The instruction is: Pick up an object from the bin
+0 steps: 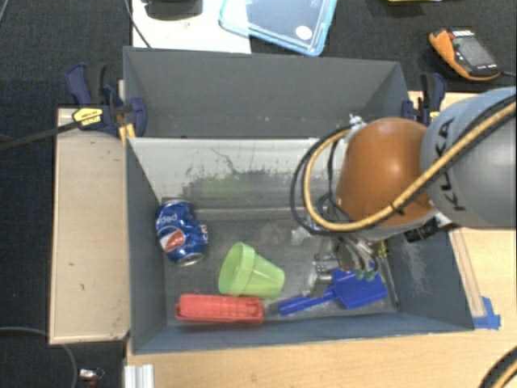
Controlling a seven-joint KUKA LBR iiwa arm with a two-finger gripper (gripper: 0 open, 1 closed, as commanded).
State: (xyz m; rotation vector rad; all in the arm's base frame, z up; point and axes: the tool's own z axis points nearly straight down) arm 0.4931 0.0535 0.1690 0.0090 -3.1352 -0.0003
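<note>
A: So, where's the gripper (pixel 345 263)?
B: Low over the blue scoop (pixel 357 291), front right of the scuffed grey bin (pixel 266 95). Open or closed, I can't tell.
A: And around it?
B: Dark carpet (pixel 48 23), with a clear lid (pixel 279 10) beyond.

Readable markings: the grey arm link (pixel 477 156), over the right edge of the bin (pixel 266 95), carries the dark lettering "KUKA", partly crossed by a cable. The crushed blue can (pixel 181 233), near the bin's left wall, bears the red, white and blue Pepsi emblem; its smaller print is illegible.
</note>
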